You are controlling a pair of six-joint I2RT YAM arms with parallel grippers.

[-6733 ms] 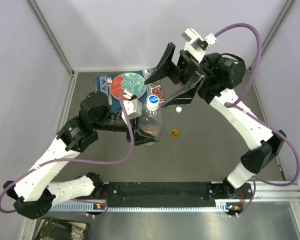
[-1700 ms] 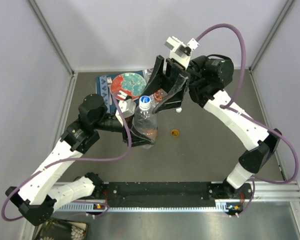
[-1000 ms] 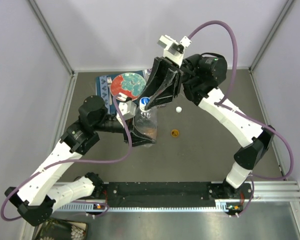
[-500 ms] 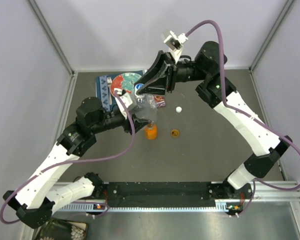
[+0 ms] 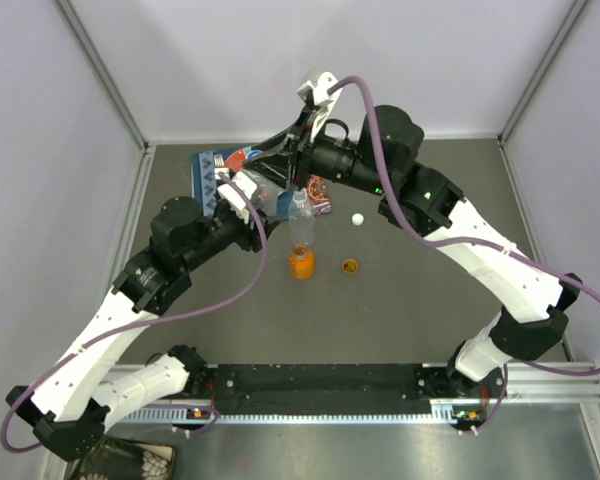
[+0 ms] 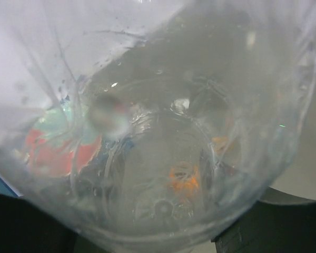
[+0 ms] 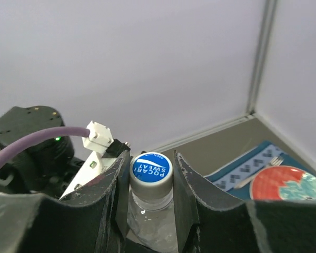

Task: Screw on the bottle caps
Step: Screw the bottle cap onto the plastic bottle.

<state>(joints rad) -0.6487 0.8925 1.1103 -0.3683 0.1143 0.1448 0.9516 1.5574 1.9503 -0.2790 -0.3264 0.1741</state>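
Left gripper (image 5: pixel 260 207): clamped around the clear bottle (image 7: pixel 150 216), holding it tilted.
Right gripper (image 7: pixel 151 159): narrowed, pinching the blue-topped cap (image 7: pixel 151 167).

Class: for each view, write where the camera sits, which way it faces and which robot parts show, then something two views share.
Top external: above and behind the bases, facing down at the table; both arms show.
Left wrist: on the left arm, looking straight into the clear bottle it grips; dark fingers at the bottom corners.
Right wrist: on the right arm, looking along its fingers, which flank the blue-labelled cap.
Shared: top and right wrist views both show the red plate.
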